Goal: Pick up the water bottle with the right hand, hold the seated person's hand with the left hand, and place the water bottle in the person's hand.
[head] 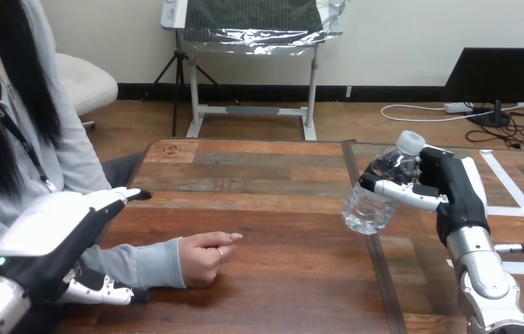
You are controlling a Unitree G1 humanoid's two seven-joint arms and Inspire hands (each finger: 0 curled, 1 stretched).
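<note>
My right hand is raised over the table's right part, its fingers and thumb curled round a clear water bottle with a white cap. The bottle is tilted, cap up and to the right, and it hangs clear of the wood. The person's hand rests on the table at the lower middle left, loosely curled, with nothing in it. My left hand hovers at the lower left above the person's grey sleeve, its fingers straight and pointing right. It stands apart from the person's hand.
The wooden table has a seam running down its right part, under the bottle. The person sits at the left side, close to my left arm.
</note>
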